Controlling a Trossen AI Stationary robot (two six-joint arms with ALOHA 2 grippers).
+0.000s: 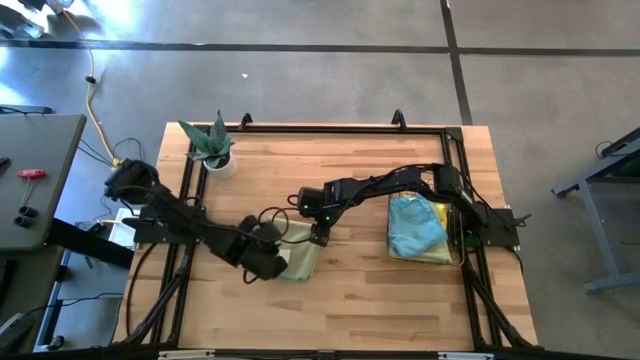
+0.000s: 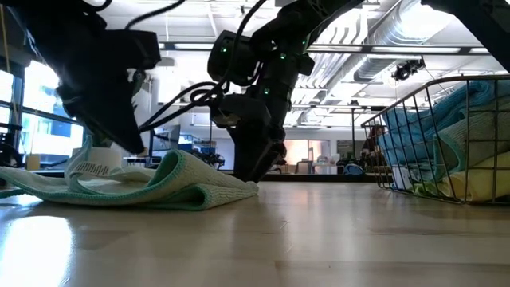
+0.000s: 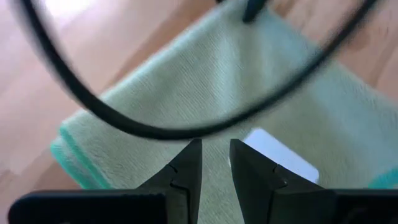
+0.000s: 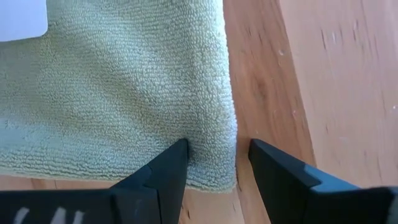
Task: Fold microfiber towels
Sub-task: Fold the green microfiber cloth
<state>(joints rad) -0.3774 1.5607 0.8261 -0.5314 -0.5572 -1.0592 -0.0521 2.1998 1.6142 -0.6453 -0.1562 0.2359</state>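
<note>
High view first: you have both arms meeting over a pale green towel (image 1: 300,258) lying folded on the wooden table (image 1: 370,310), left of centre. Your left gripper (image 1: 268,262) sits over the towel's left part, and your right gripper (image 1: 318,236) is down at its right edge.

From the left wrist, your fingers (image 3: 186,171) stand a little apart just above the cloth, with nothing pinched between them; a white label (image 3: 280,155) lies on the towel beside them and a dark cable (image 3: 155,127) crosses in front.

From the right wrist, your fingers (image 4: 165,171) straddle the towel's edge near its corner, spread apart, one tip on the cloth and the other over bare wood. They do not grip the fabric.

At table height, the towel (image 2: 159,187) lies in soft layers, with teal edging showing. Off to the right, the wire basket (image 1: 465,225) holds light blue and yellow towels (image 1: 415,228). A potted plant (image 1: 215,150) stands near the far left corner.
</note>
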